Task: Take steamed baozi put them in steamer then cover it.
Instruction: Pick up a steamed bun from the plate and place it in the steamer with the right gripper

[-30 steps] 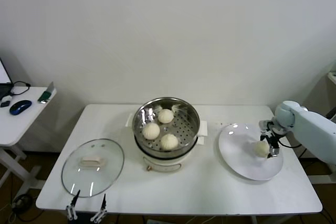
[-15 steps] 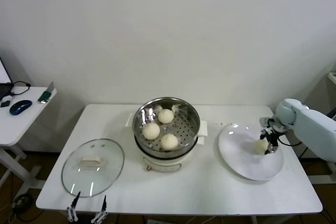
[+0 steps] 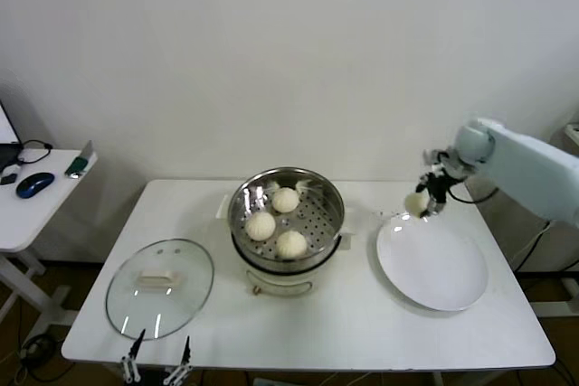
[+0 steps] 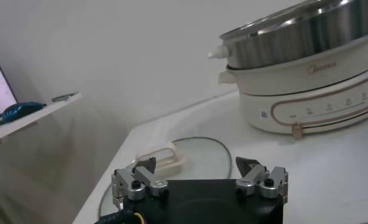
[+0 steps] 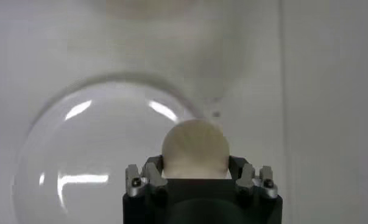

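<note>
One bun (image 3: 415, 202) is clamped between the jaws of the right gripper (image 3: 425, 201), held in the air above the far left edge of the white plate (image 3: 432, 264). The right wrist view confirms the grip: the bun (image 5: 195, 148) sits between the two fingers (image 5: 152, 172) of the right gripper (image 5: 195, 173), with the plate (image 5: 99, 152) visible below it and nothing lying on it. The right arm (image 3: 520, 167) reaches in from the right side of the counter (image 3: 362, 332).

Three more buns lie on the perforated tray inside the steamer (image 3: 287, 221): one toward the back (image 3: 286, 200), one on the left (image 3: 261, 225), one at the front (image 3: 291, 244). The steamer stands open near the middle of the counter, between the plate and the lid, its steel pot seated on a white base.

The glass lid (image 3: 159, 287) lies flat on the counter, well apart to the left of the steamer, its cream handle (image 3: 156, 277) facing up.

The left gripper (image 3: 156, 370) hangs at the near edge of the counter, just in front of the lid, holding nothing. In the left wrist view its jaws stand wide apart (image 4: 199, 176), with the lid (image 4: 175, 159) just beyond them and the steamer (image 4: 303, 67) farther off.

A side desk (image 3: 32, 210) to the left carries a computer mouse (image 3: 34, 184).
</note>
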Controlling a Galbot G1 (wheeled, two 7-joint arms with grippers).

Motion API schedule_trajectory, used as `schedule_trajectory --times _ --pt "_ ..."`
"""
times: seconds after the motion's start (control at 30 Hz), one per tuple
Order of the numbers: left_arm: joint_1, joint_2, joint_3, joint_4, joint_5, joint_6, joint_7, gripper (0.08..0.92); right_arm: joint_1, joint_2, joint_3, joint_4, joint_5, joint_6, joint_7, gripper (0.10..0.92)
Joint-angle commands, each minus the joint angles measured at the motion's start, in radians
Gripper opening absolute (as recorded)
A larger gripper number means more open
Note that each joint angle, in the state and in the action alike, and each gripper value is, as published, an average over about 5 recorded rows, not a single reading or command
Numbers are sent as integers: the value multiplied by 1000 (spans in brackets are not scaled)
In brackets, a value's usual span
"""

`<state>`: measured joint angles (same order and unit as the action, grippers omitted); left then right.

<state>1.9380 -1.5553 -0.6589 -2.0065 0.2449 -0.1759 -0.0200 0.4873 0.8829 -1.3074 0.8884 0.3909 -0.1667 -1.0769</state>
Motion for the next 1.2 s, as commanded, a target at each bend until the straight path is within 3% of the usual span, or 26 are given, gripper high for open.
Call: schedule_trajectory --times 0.03,0.37,0.67,1.2 --pt "13 -1 34 -39 5 26 -6 823 369 171 -326 101 494 -105 46 687" --pt "-3 7 61 -24 12 32 -10 823 438 383 -445 158 625 -140 81 687" --pt "-14 23 67 -15 4 28 -6 823 358 499 -460 154 632 -163 112 690" --pt "-9 33 61 -4 -7 22 -7 823 232 494 -499 153 508 -169 141 687"
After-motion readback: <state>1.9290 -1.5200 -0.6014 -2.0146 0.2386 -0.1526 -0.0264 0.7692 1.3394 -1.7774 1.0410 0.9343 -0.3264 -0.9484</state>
